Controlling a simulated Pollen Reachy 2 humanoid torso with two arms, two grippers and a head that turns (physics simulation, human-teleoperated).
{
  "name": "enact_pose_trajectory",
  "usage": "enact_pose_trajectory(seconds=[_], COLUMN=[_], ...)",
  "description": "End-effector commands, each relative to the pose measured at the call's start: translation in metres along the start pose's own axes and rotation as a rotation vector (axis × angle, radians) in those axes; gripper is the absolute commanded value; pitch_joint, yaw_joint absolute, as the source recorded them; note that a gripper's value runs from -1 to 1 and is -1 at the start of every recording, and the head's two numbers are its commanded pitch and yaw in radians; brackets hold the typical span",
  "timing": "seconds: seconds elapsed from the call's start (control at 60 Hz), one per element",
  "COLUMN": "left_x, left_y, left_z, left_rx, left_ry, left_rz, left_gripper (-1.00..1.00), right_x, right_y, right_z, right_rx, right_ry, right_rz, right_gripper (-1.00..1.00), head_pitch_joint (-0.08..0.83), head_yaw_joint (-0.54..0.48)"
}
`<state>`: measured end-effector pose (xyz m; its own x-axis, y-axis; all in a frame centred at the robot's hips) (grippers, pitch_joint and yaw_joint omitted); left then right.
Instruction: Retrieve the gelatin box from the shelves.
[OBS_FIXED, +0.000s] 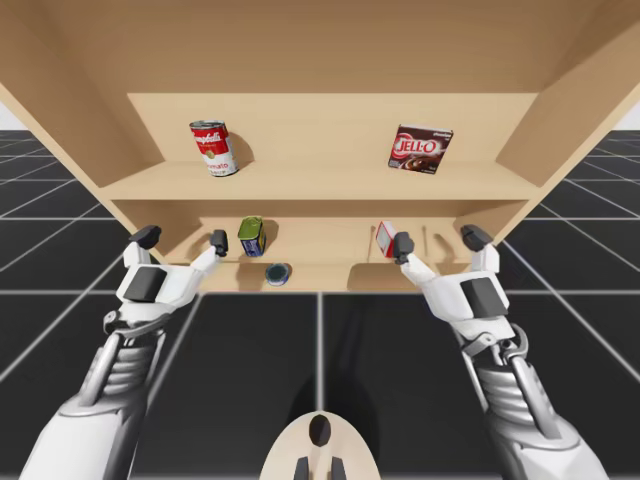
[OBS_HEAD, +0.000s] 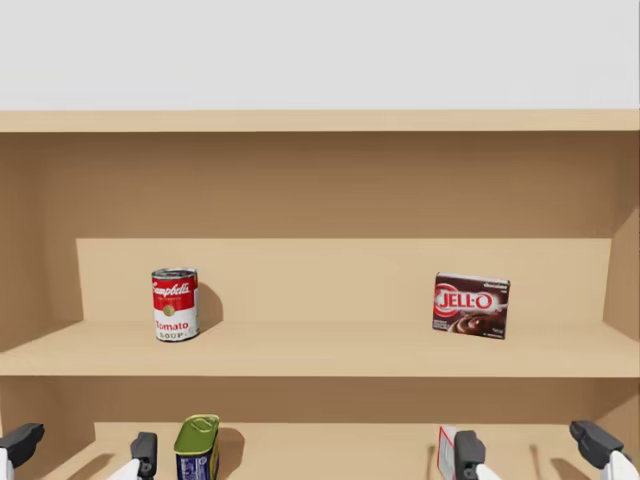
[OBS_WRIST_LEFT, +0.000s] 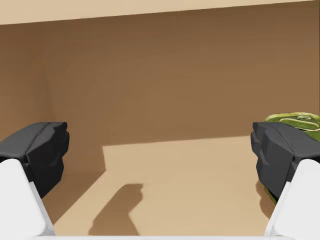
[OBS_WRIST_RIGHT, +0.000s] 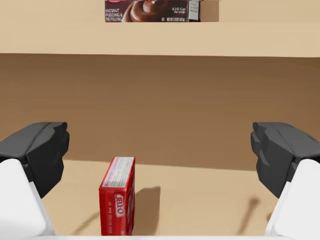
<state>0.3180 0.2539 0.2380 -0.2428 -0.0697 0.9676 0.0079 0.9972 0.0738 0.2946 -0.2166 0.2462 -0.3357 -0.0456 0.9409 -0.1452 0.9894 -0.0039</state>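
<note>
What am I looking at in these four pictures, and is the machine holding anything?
This is a simulated two-armed robot facing wooden shelves. The high view looks down from above; both arms enter from the bottom. The head view comes from a camera on its head. Each wrist view looks along one hand, its two dark fingers at the left and right edges. The upper shelf carries a red and white can and a dark brown box. The lower shelf holds a green-topped can, a small flat blue can and a small red box, probably the one to fetch. The left tool and the right tool are both open and hold nothing; the red box stands just ahead of the right one.
</note>
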Motion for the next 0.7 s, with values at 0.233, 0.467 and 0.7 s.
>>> enact_pose_trajectory(seconds=[0.233, 0.467, 0.7], left_x=[-0.0004, -0.0012, -0.0015], left_y=[0.0001, 0.0005, 0.0013], left_z=[0.0013, 0.0016, 0.0015], left_rx=[0.0, -0.002, -0.005], left_ry=[-0.006, -0.008, -0.01], left_rz=[0.001, 0.001, 0.001], left_gripper=[-1.0, -1.0, -1.0], right_x=[-0.0022, -0.0022, -0.0026], right_y=[0.0046, 0.0029, 0.0027], right_z=[-0.0013, -0.002, -0.0023], right_rx=[0.008, 0.002, 0.005], right_ry=[0.034, 0.026, 0.024], right_rz=[-0.056, -0.059, -0.056], right_gripper=[-1.0, -1.0, -1.0], head_pitch_joint=[0.089, 0.235, 0.327], head_yaw_joint=[0.02, 0.0, -0.07])
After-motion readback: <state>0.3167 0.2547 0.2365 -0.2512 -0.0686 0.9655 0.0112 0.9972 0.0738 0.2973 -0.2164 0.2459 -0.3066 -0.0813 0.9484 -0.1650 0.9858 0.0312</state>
